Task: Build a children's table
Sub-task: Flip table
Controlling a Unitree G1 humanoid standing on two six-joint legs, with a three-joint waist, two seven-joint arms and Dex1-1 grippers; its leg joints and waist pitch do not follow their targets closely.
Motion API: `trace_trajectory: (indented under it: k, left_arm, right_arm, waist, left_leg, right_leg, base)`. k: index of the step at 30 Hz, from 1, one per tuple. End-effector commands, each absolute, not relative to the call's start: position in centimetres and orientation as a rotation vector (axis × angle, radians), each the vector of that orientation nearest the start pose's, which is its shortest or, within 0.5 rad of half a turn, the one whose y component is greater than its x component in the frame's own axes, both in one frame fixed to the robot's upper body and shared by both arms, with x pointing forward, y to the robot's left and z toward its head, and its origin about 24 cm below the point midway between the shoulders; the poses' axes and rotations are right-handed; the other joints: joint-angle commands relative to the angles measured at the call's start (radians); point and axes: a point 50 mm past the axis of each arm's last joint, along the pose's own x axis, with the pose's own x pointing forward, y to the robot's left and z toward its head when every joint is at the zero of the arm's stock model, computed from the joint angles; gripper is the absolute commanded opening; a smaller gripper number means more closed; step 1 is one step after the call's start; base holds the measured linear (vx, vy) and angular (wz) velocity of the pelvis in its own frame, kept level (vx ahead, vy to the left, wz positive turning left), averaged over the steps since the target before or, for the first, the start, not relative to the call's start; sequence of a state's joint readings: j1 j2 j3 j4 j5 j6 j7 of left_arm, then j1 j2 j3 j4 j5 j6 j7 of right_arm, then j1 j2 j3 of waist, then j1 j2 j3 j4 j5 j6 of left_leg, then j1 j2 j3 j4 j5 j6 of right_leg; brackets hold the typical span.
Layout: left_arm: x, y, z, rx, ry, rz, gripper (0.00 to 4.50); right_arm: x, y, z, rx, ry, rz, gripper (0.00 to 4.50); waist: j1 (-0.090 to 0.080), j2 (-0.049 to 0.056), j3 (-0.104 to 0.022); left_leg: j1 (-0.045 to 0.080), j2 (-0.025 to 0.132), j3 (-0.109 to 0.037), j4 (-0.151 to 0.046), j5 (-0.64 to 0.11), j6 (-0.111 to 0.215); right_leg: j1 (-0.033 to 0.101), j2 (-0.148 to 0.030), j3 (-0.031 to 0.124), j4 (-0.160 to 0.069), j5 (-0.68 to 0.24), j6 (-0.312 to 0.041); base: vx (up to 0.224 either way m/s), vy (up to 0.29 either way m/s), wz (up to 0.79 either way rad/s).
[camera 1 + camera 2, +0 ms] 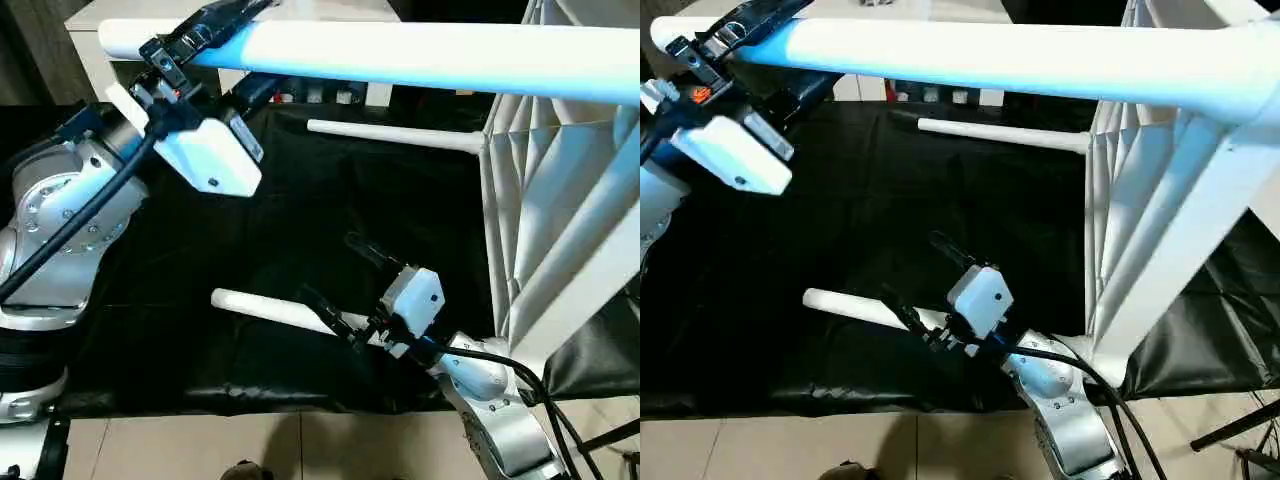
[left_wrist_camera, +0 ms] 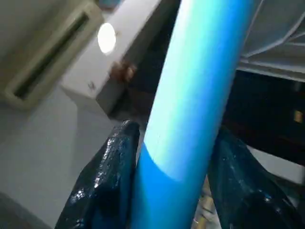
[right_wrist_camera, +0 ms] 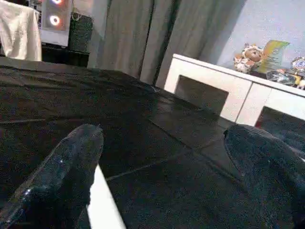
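Left gripper [image 1: 190,45] is clamped around a raised leg [image 1: 420,55], its far end lost against the tabletop [image 1: 560,230] standing on edge. Right gripper [image 1: 345,285] is spread wide over a fitted leg [image 1: 265,308], partly hidden; a third leg [image 1: 395,135] lies behind

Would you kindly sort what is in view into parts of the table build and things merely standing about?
Part of the job:
- tabletop, standing on edge
- upper leg, fitted, held by left gripper
- lower fitted leg
- fitted leg over the black sheet, by right gripper

Standing about:
- white cabinet
- curtains
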State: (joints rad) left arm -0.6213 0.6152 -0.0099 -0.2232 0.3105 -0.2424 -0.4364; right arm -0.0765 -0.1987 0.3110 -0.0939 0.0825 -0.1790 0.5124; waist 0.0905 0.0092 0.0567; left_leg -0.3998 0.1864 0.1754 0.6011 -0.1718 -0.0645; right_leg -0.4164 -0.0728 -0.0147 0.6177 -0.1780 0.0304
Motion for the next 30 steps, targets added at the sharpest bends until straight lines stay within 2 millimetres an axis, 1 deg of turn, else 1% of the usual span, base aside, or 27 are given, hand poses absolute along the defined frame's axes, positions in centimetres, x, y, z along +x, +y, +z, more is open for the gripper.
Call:
trace_trajectory:
  k: [1, 2, 4, 6, 8, 10, 11, 13, 14, 17, 18, 20, 22, 24, 28, 30]
  left_arm:
    - [28.5, 16.6, 28.3, 0.955, -0.812, -0.34, 1.97]
    - [28.7, 16.8, 28.4, 0.936, -0.78, -0.338, 1.97]
    - [28.9, 17.2, 28.7, 0.881, -0.75, -0.323, 1.97]
    - [29.1, 17.6, 28.8, 0.831, -0.706, -0.316, 1.97]
    - [29.2, 17.9, 28.9, 0.78, -0.673, -0.307, 1.97]
    - [29.2, 18.2, 29.3, 0.747, -0.656, -0.283, 1.97]
    - [29.2, 18.2, 29.3, 0.737, -0.649, -0.283, 1.97]
    - [29.2, 18.3, 29.6, 0.701, -0.629, -0.282, 1.97]
    - [29.2, 18.4, 29.6, 0.69, -0.621, -0.283, 1.97]
    - [29.3, 18.7, 29.7, 0.581, -0.594, -0.259, 1.97]
    - [29.3, 18.7, 29.7, 0.565, -0.584, -0.253, 1.97]
    - [29.3, 18.9, 29.6, 0.532, -0.563, -0.235, 1.97]
    - [29.4, 19.1, 29.4, 0.504, -0.541, -0.219, 1.97]
    - [29.5, 19.5, 29.3, 0.474, -0.519, -0.19, 1.97]
    - [29.5, 20.2, 28.9, 0.392, -0.486, -0.139, 1.97]
    - [29.4, 20.9, 28.1, 0.337, -0.46, -0.089, 1.97]
  right_arm:
    - [23.7, -8.3, 8.7, -0.157, -0.3, 0.855, 4.5]
    - [23.7, -8.3, 8.7, -0.156, -0.299, 0.855, 4.5]
    - [23.7, -8.2, 8.7, -0.157, -0.3, 0.859, 4.5]
    - [23.6, -8.1, 8.7, -0.155, -0.299, 0.866, 4.5]
    - [23.6, -8.1, 8.7, -0.155, -0.3, 0.875, 4.5]
    - [23.5, -8.1, 8.7, -0.156, -0.3, 0.882, 4.5]
    - [23.5, -8.2, 8.7, -0.156, -0.299, 0.886, 4.5]
    - [23.5, -8.3, 8.8, -0.161, -0.297, 0.893, 4.5]
    - [23.5, -8.4, 8.8, -0.161, -0.298, 0.894, 4.5]
    - [23.6, -8.7, 8.9, -0.166, -0.301, 0.89, 4.5]
    - [23.7, -8.7, 8.9, -0.167, -0.302, 0.889, 4.5]
    - [23.7, -8.8, 9.0, -0.167, -0.304, 0.89, 4.5]
    - [23.7, -8.8, 9.1, -0.167, -0.307, 0.892, 4.5]
    - [23.5, -8.7, 9.2, -0.165, -0.308, 0.902, 4.5]
    - [23.3, -8.6, 9.0, -0.164, -0.303, 0.916, 4.5]
    - [23.3, -8.7, 9.0, -0.157, -0.3, 0.912, 4.5]
  waist:
    - [-0.003, 0.008, -0.051]
    - [-0.003, 0.006, -0.049]
    - [-0.002, 0.007, -0.048]
    - [-0.003, 0.005, -0.045]
    - [-0.002, 0.005, -0.044]
    - [-0.002, 0.005, -0.044]
    - [-0.002, 0.003, -0.043]
    - [-0.001, 0.008, -0.043]
    - [0.0, 0.009, -0.044]
    - [-0.001, 0.009, -0.044]
    - [-0.002, 0.008, -0.044]
    - [-0.002, 0.009, -0.044]
    - [-0.003, 0.008, -0.045]
    - [-0.005, 0.009, -0.046]
    - [-0.007, 0.007, -0.046]
    - [-0.009, 0.003, -0.047]
  left_leg:
    - [0.028, 0.031, -0.019, -0.089, -0.404, -0.043]
    - [0.028, 0.031, -0.019, -0.089, -0.406, -0.04]
    - [0.027, 0.03, -0.019, -0.088, -0.407, -0.038]
    - [0.026, 0.029, -0.019, -0.088, -0.403, -0.031]
    - [0.025, 0.03, -0.018, -0.087, -0.393, -0.026]
    - [0.022, 0.029, -0.018, -0.085, -0.37, -0.019]
    - [0.021, 0.028, -0.016, -0.084, -0.357, -0.013]
    - [0.021, 0.028, -0.017, -0.085, -0.349, -0.011]
    - [0.022, 0.029, -0.017, -0.084, -0.347, -0.011]
    - [0.02, 0.028, -0.016, -0.084, -0.336, -0.007]
    - [0.016, 0.027, -0.017, -0.085, -0.327, -0.004]
    - [0.017, 0.026, -0.016, -0.084, -0.325, -0.001]
    - [0.016, 0.026, -0.016, -0.083, -0.319, 0.003]
    - [0.014, 0.025, -0.016, -0.083, -0.31, 0.005]
    - [0.013, 0.025, -0.016, -0.083, -0.293, 0.015]
    - [0.011, 0.025, -0.015, -0.081, -0.263, 0.025]
  right_leg:
    - [0.023, -0.044, 0.028, -0.074, -0.285, -0.145]
    - [0.021, -0.045, 0.028, -0.076, -0.305, -0.141]
    - [0.02, -0.046, 0.029, -0.078, -0.333, -0.138]
    - [0.019, -0.046, 0.029, -0.081, -0.358, -0.13]
    - [0.018, -0.047, 0.029, -0.081, -0.366, -0.13]
    - [0.021, -0.048, 0.029, -0.081, -0.362, -0.133]
    - [0.02, -0.046, 0.029, -0.082, -0.362, -0.132]
    - [0.02, -0.047, 0.029, -0.081, -0.365, -0.136]
    - [0.019, -0.046, 0.027, -0.081, -0.356, -0.138]
    - [0.021, -0.045, 0.027, -0.078, -0.323, -0.148]
    - [0.024, -0.045, 0.026, -0.077, -0.313, -0.15]
    - [0.023, -0.045, 0.026, -0.078, -0.314, -0.154]
    - [0.025, -0.045, 0.026, -0.079, -0.303, -0.156]
    - [0.027, -0.043, 0.024, -0.077, -0.287, -0.156]
    - [0.029, -0.043, 0.024, -0.079, -0.263, -0.16]
    - [0.033, -0.043, 0.023, -0.076, -0.224, -0.17]
  base:
    - [0.0, 0.0, 0.0]
    - [0.0, 0.0, 0.0]
    - [0.0, 0.0, 0.0]
    - [0.0, 0.0, 0.0]
    - [0.0, 0.0, 0.0]
    - [0.0, 0.0, 0.0]
    - [0.0, 0.0, 0.0]
    - [0.0, 0.0, 0.0]
    - [0.0, 0.0, 0.0]
    - [0.0, 0.0, 0.0]
    - [0.0, 0.0, 0.0]
    - [0.0, 0.0, 0.0]
    - [0.0, 0.0, 0.0]
    - [0.0, 0.0, 0.0]
    - [0.0, 0.0, 0.0]
    - [0.0, 0.0, 0.0]
